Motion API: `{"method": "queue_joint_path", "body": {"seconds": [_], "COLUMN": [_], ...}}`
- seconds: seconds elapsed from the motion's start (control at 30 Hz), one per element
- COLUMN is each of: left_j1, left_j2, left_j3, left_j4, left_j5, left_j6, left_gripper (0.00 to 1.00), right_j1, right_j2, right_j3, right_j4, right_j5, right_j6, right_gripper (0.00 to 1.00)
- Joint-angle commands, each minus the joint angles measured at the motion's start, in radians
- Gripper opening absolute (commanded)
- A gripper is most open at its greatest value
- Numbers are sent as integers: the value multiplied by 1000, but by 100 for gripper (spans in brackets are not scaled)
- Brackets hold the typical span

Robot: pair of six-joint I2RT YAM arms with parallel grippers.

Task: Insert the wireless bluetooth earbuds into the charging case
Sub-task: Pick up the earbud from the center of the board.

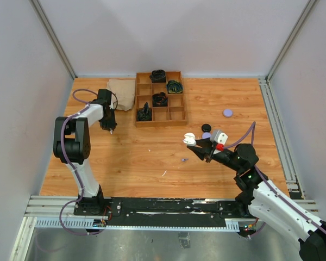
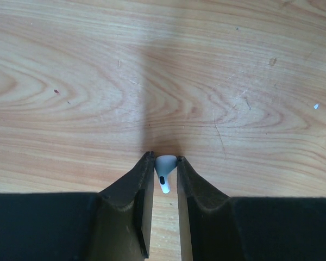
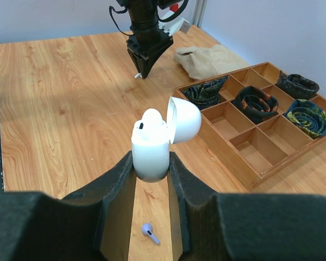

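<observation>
My left gripper [image 2: 164,160] points down at the wooden table, shut on a small white stemmed earbud [image 2: 163,173] pinched between its fingertips. In the top view this gripper [image 1: 112,129] hangs at the left, beside the beige cloth. My right gripper [image 3: 150,159] is shut on the white charging case [image 3: 150,151], held upright above the table with its lid [image 3: 186,119] swung open. A white earbud [image 3: 151,117] sits in one slot of the case. Below the case, a lilac earbud [image 3: 150,233] lies loose on the table [image 1: 183,160].
A wooden divided tray [image 1: 180,111] with rolled dark ties stands at the back centre, and a crumpled beige cloth [image 1: 122,92] lies to its left. Lilac puck [image 1: 227,112] sits at the right; a black puck [image 1: 206,128] lies behind my right gripper. Small white piece [image 1: 164,173] lies mid-table.
</observation>
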Motion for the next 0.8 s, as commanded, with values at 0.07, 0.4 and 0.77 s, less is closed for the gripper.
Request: {"method": "queue_joint_path", "body": {"seconds": [0.07, 0.4, 0.77], "left_j1": [-16, -78, -217], "left_j2": [-13, -163, -441], "left_j3": [-1, -34, -140], "left_j4": [-5, 15, 78], "left_j5": [-6, 7, -23], "left_j6": [6, -23, -84], "left_gripper": [22, 21, 20], "right_j1": [-14, -14, -14], "right_j2": [-14, -19, 25], "right_j3": [2, 12, 22], "right_j4": [8, -3, 56], "right_j5": [9, 3, -20], "right_j6": [-21, -37, -22], "right_gripper": [12, 13, 13]}}
